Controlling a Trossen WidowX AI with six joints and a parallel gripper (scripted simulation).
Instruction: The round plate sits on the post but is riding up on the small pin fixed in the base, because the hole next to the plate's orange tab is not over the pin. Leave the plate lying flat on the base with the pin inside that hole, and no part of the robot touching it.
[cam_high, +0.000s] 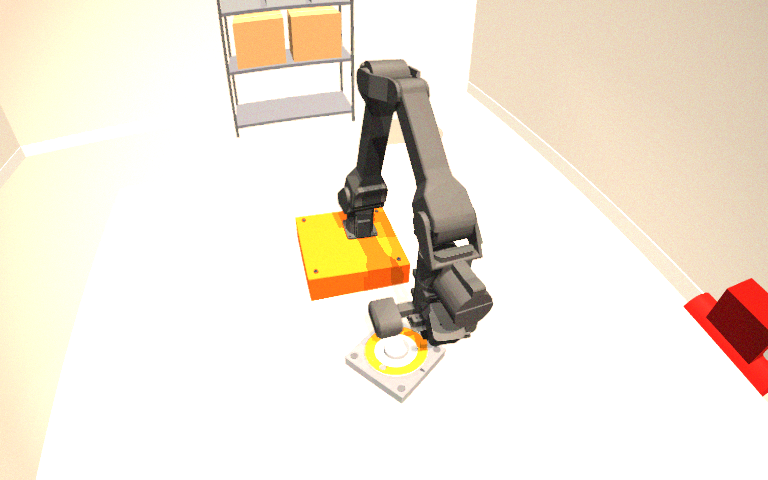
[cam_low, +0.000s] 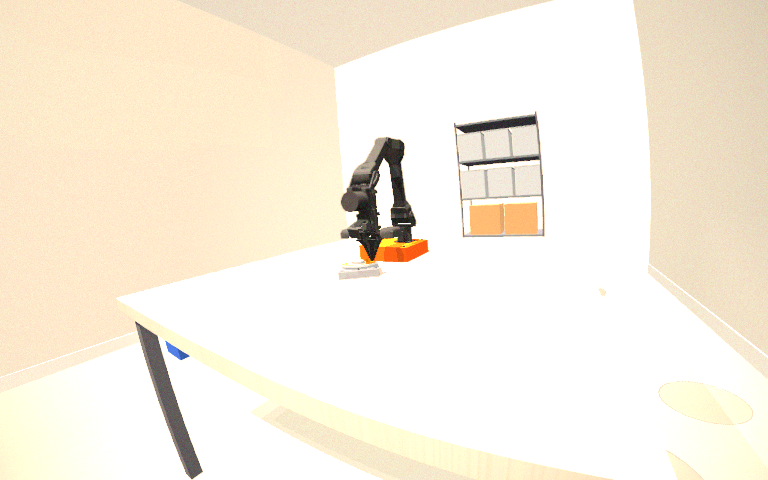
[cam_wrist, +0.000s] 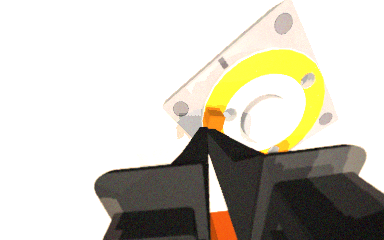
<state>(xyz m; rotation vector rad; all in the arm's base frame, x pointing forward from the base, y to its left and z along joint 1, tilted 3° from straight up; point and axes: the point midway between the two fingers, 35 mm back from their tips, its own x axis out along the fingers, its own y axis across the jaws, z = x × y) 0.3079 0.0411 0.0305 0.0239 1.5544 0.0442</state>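
The round plate (cam_high: 372, 360) (cam_wrist: 255, 62), white with a yellow ring, sits around the white post (cam_high: 396, 347) (cam_wrist: 267, 120) on the square grey base (cam_high: 401, 390) (cam_wrist: 281, 42). In the exterior view a gap shows under the plate, so it does not look flat on the base (cam_low: 360, 273). The orange tab (cam_high: 423, 345) (cam_wrist: 215, 119) stands at the plate's edge, with a small hole (cam_wrist: 230, 114) just inward of it. My gripper (cam_low: 371, 259) (cam_wrist: 205, 132) is shut and empty; its tips are at the tab, and contact is unclear. I cannot make out the pin.
A dark mark (cam_high: 421, 369) (cam_wrist: 223, 63) is on the base's edge. The arm's yellow-orange mounting block (cam_high: 334, 249) (cam_low: 390, 250) stands behind the base. A red object (cam_high: 741, 322) is at far right, and a shelf with boxes (cam_high: 259, 42) (cam_low: 485, 219) stands at the back.
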